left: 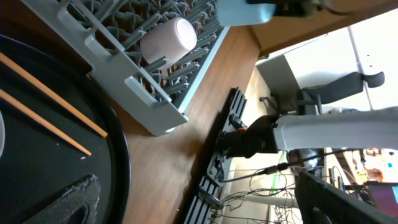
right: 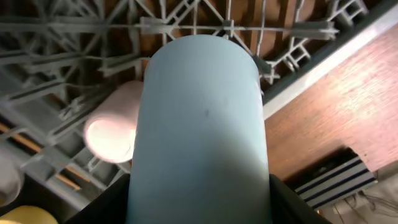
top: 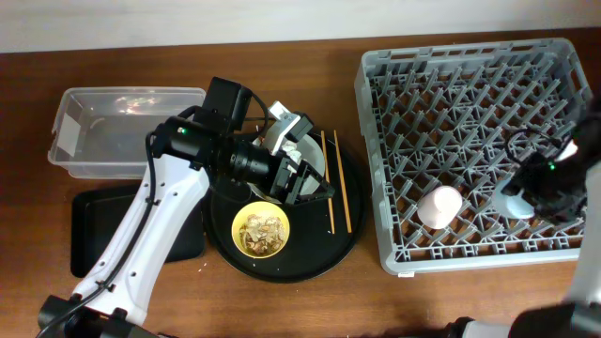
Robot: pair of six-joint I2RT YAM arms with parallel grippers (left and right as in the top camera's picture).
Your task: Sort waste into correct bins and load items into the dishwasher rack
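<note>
The grey dishwasher rack (top: 470, 84) lies directly below the right pincer (right: 199, 202), its pegs spreading out on every side and the brown surface (top: 282, 66) showing past its rim. The round black tray (top: 282, 270) lies under the left pincer (top: 305, 185), which hangs high over the tray's middle. The clear tub (top: 122, 127) stands well apart from that pincer, on the side away from the rack. The shallow black tray (top: 89, 235) lies just beside the tub, nearer the arm's base. The grey plate (top: 310, 150) sits right beneath the left pincer, mostly covered by it. This pincer is wide apart, not gripping the plate. The yellow bowl (top: 261, 230) sits near it on the same tray, holding brownish food scraps (top: 263, 228). The chopsticks (top: 335, 178) lie side by side just beside the left pincer, toward the rack. The right pincer is clamped on the light-blue cup (right: 202, 112), gripping it from both sides over the pegs. The pink cup (top: 439, 207) lies tipped among the pegs near that pincer, on its tray side.
</note>
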